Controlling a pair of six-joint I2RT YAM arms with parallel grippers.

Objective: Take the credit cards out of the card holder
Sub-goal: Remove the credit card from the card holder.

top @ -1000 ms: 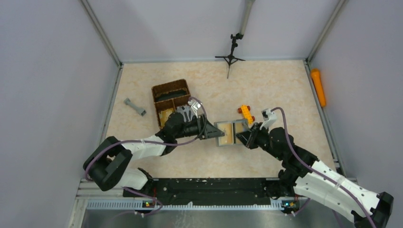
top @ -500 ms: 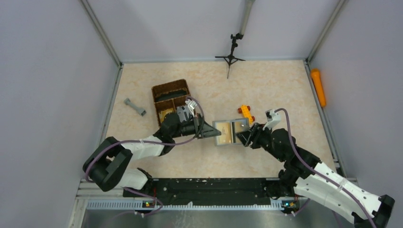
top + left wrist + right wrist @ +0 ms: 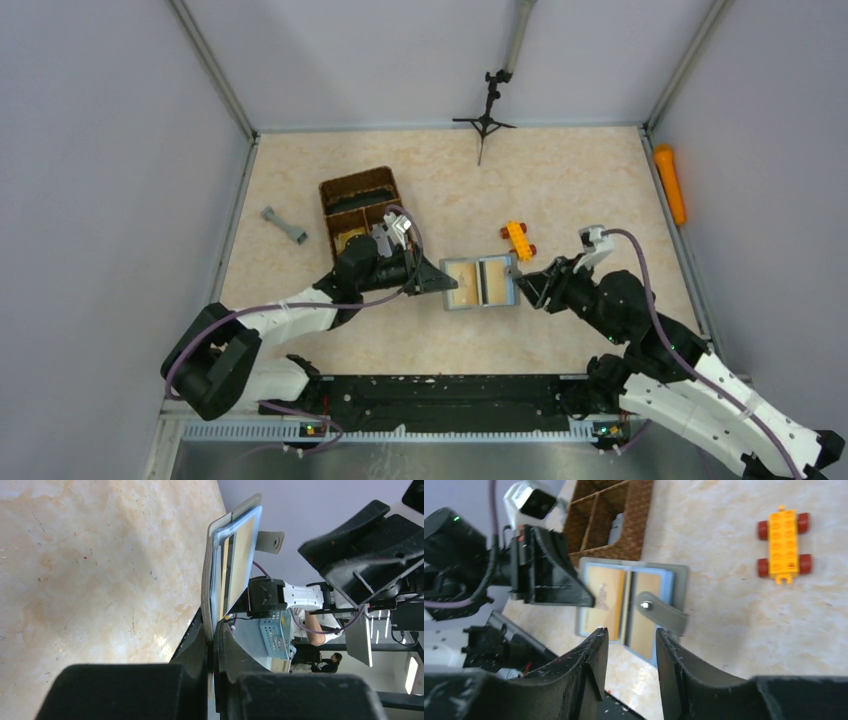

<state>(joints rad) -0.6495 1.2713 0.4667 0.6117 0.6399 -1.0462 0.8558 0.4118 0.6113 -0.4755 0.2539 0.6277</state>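
Observation:
The grey card holder [image 3: 481, 283] is held open, face up, above the table's middle. Tan credit cards [image 3: 465, 284] sit in its pockets. My left gripper [image 3: 437, 283] is shut on the holder's left edge. The left wrist view shows the holder [image 3: 212, 565] edge-on, running up from between the closed fingers [image 3: 200, 642], with a tan card [image 3: 242, 550] showing. My right gripper [image 3: 527, 286] is open and empty just right of the holder. In the right wrist view the holder [image 3: 680, 587], its cards [image 3: 601, 597] and grey strap tab [image 3: 664, 612] lie beyond my open right gripper [image 3: 629, 636].
A brown wicker basket [image 3: 358, 186] stands behind the left gripper, with a grey item [image 3: 616, 527] inside it. An orange toy brick with red wheels [image 3: 517, 240] lies just beyond the holder. A grey bar [image 3: 284, 225] lies at the left, a black tripod [image 3: 487, 115] at the back, and an orange cylinder [image 3: 669, 183] at the right wall.
The holder has shifted a little left and spread open wider. My right gripper has drawn back to the right, off the holder's right side. My left gripper has closed on the holder.

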